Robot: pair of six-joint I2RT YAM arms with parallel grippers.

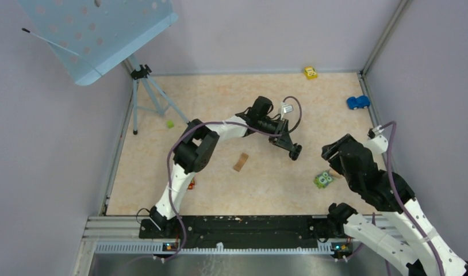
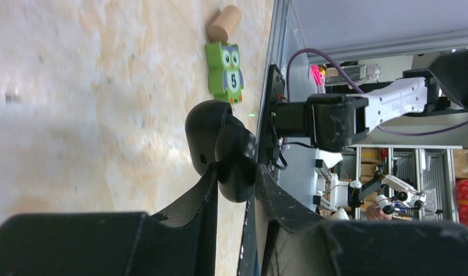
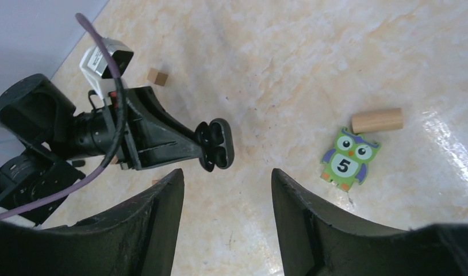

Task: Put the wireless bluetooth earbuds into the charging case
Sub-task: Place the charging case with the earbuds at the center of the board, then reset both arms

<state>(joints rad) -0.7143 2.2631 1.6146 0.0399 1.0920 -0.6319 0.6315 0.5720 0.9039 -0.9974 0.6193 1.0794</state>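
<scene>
- On the bench (image 1: pixel 220 98) we see a green owl number block marked 5 (image 3: pixel 348 161) lying flat, with a short wooden cylinder (image 3: pixel 377 119) just beside its head.
- Both lie close under the right arm, to the near right of the charging case (image 3: pixel 215 144).
- A tan wooden block (image 1: pixel 240 162) lies to the left of the case, well apart from it.
- Far off along the back and right edges stand a yellow toy car (image 1: pixel 310 72) and a blue toy car (image 1: pixel 358 102).
- A small green piece (image 1: pixel 170 123) sits by the tripod (image 1: pixel 144 86) at the back left.
- The left fingers (image 2: pixel 191 201) are clenched on the black charging case, one on each side, holding it clear of the bench near the middle.
- The case's lid is swung open, and the open face is turned toward the right arm.
- In the right wrist view two rounded dark shapes show inside the case. We cannot tell whether these are earbuds or bare wells.
- The right fingers (image 3: pixel 157 218) stand spread apart with nothing between them, touching nothing.
- They point at the open case from the right and are still apart from it.
</scene>
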